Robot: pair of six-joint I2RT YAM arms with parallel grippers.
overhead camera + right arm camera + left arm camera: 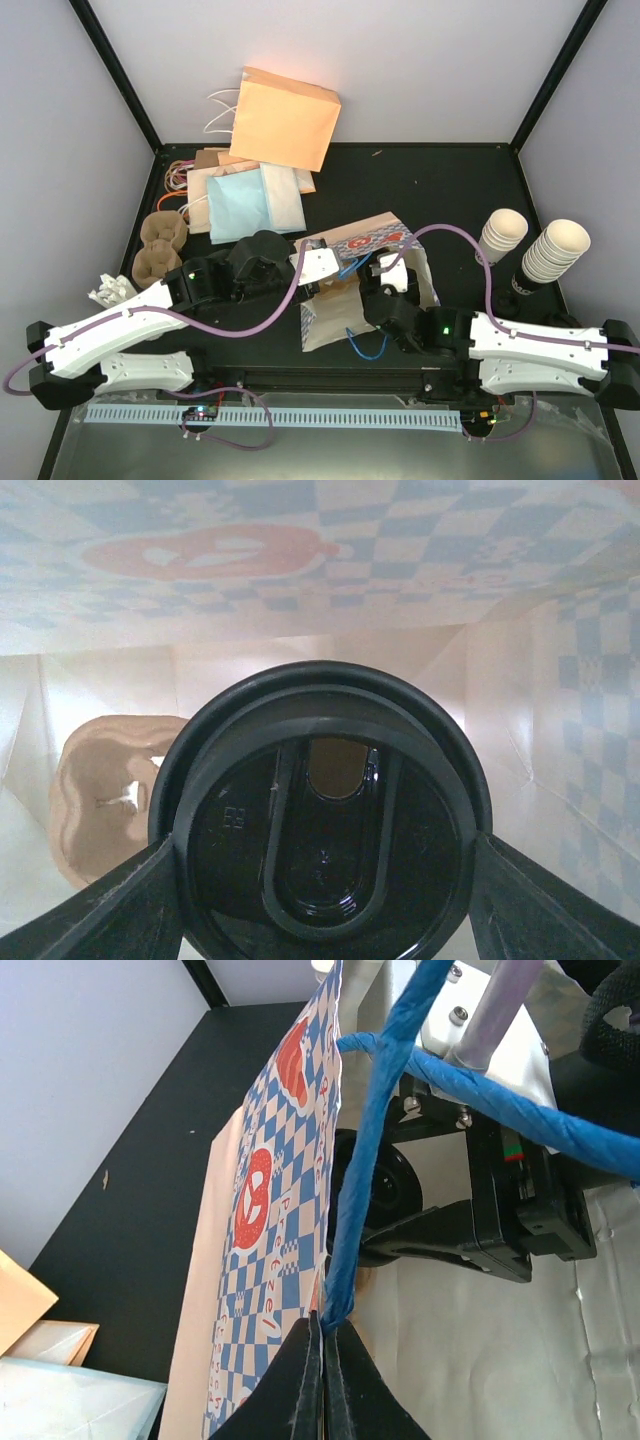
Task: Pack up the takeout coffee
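The blue-checked paper bag lies open at the table's middle. My left gripper is shut on the bag's rim at the foot of its blue twisted handle and holds the mouth open. My right gripper is inside the bag, shut on the takeout coffee. I see only the cup's black lid from above, and its cream wall is hidden. In the top view the right gripper is in the bag's mouth and the cup is hidden.
A brown pulp carrier lies deep in the bag, left of the cup. Two stacks of cream cups stand at the right. Flat paper bags and more carriers lie at the back left.
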